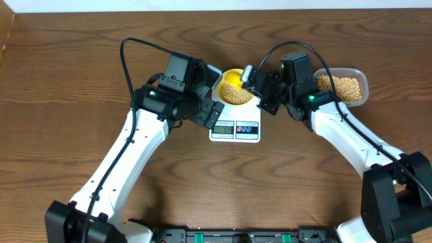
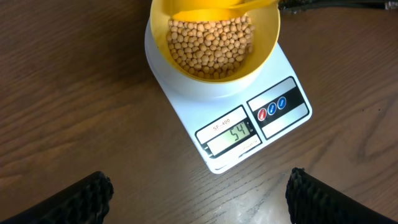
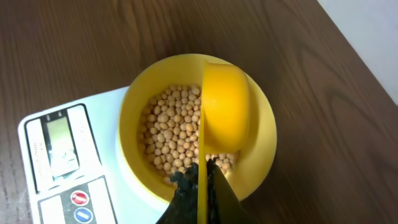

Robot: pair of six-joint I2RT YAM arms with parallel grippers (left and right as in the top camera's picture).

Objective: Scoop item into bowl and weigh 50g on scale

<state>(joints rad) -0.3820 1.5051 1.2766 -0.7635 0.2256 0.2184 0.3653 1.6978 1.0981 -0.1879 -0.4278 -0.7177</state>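
Note:
A small yellow bowl (image 2: pixel 214 46) (image 3: pixel 196 127) (image 1: pixel 235 86) stands on the white scale (image 2: pixel 230 118) (image 1: pixel 235 128) (image 3: pixel 68 168) and holds a layer of tan beans (image 2: pixel 210 45) (image 3: pixel 171 134). The scale's display (image 2: pixel 231 133) reads 54. My right gripper (image 3: pixel 202 186) (image 1: pixel 260 84) is shut on the handle of a bright yellow scoop (image 3: pixel 225 106), whose cup is turned on edge over the bowl. My left gripper (image 2: pixel 199 196) hangs open at the left side of the scale, nothing between its fingers (image 2: pixel 81 199).
A clear plastic tub (image 1: pixel 345 88) with more beans stands at the right, behind my right arm. Both arms crowd the scale from either side. The wooden table's far edge runs along the top of the overhead view.

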